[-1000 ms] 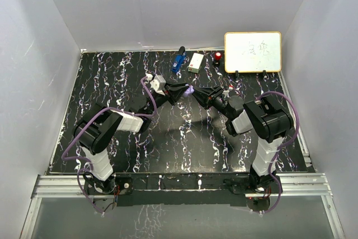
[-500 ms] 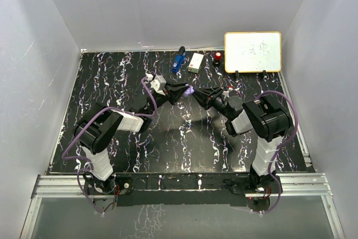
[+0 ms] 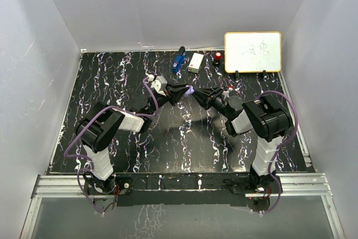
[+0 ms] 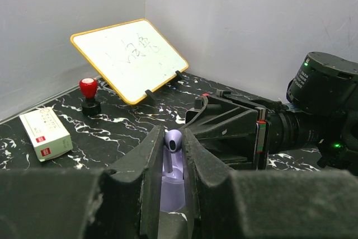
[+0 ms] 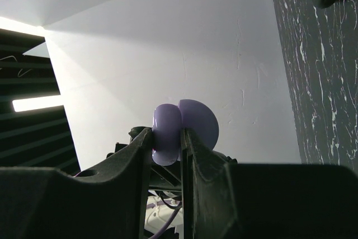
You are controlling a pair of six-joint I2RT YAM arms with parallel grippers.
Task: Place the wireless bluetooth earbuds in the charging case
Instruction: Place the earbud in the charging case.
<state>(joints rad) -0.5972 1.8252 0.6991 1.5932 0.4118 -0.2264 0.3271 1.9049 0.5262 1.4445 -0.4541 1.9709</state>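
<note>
Holding 1 pale lilac plastic earbud [image 4: 174, 140] between its 2 black padded fingers, the left gripper [image 3: 183, 90] is clamped tight on it. The stem runs back between the pads and the rounded head pokes out at the tips. The right gripper [image 3: 202, 93] is clamped on a pale lilac round plastic charging case [image 5: 168, 138], whose domed lid seems to be swung open to 1 side. The sockets inside are hidden in all 3 views.

Both pincers hang above the table, nose to nose, in front of and to the left of the orange-framed white dry-erase board [image 3: 253, 52]. The earbud is just beside the case; I cannot tell whether they touch. No other earbud shows.

The earbud looks very light, rigid and glossy, so it will likely slip or twist if the pinch loosens. Taking it by the stem leaves the head free to guide. The case is smooth and curved, apt to rotate between the pads. It is best squeezed across its base, clear of lid and hinge.
</note>
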